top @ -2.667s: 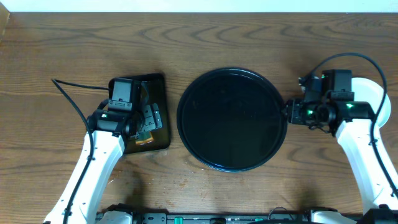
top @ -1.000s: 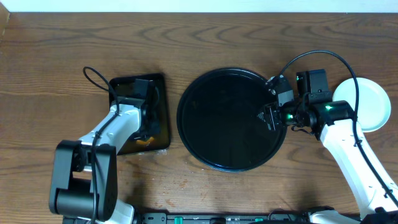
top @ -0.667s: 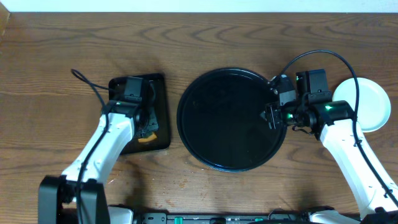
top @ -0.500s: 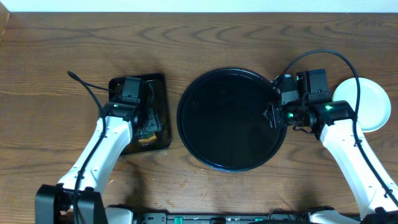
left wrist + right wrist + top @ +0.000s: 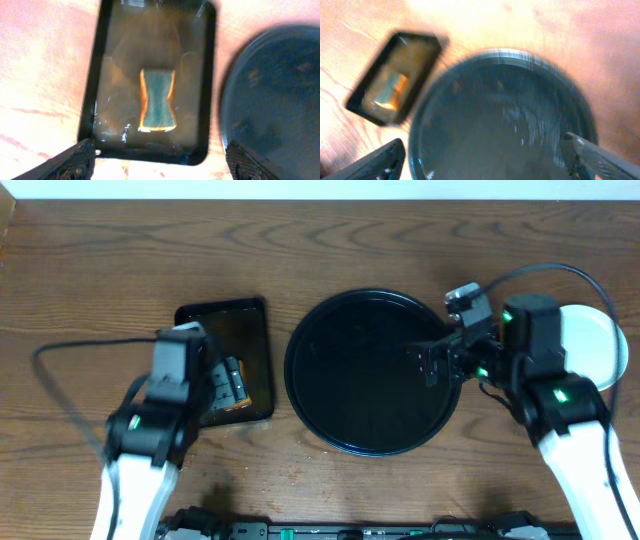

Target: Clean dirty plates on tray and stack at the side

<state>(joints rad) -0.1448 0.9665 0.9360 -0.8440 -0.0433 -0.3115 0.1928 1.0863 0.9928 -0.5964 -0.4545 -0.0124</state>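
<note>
The large round black tray (image 5: 360,385) sits mid-table with no plate showing on it; its glossy floor fills the right wrist view (image 5: 502,120). A pale round plate (image 5: 598,340) lies on the table to the tray's right, partly hidden by my right arm. My right gripper (image 5: 447,335) hovers over the tray's right rim, open and holding nothing (image 5: 485,162). My left gripper (image 5: 235,380) hangs open above the small rectangular tray (image 5: 225,320), with nothing between its fingers (image 5: 160,167).
A brown and green sponge (image 5: 157,100) lies loose in the small rectangular black tray (image 5: 205,80), left of the round tray. Bare wooden table surrounds both trays. The round tray's edge shows at the right of the left wrist view (image 5: 270,100).
My right gripper has opened wide. My left gripper has lifted off the sponge, which stays in the small tray. My right arm has risen over the tray's right rim.
</note>
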